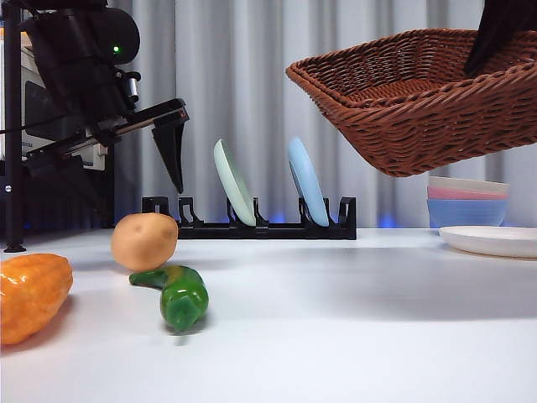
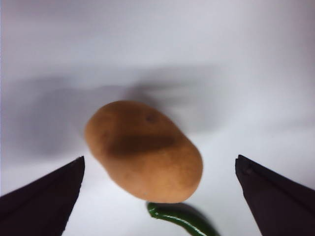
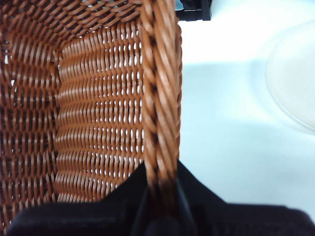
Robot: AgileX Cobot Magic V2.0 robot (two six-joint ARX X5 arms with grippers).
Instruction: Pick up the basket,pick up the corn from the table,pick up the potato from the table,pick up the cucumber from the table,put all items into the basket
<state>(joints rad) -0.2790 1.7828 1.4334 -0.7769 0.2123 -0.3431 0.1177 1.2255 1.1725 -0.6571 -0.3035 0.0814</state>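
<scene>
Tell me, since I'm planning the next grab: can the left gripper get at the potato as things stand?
Probably yes. The left gripper hangs open above the potato, nothing between them. The cucumber lies close beside it and might get nudged.

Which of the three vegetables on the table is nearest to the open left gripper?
The potato: it lies below the left gripper's open jaws, unlike the cucumber and the corn.
</scene>
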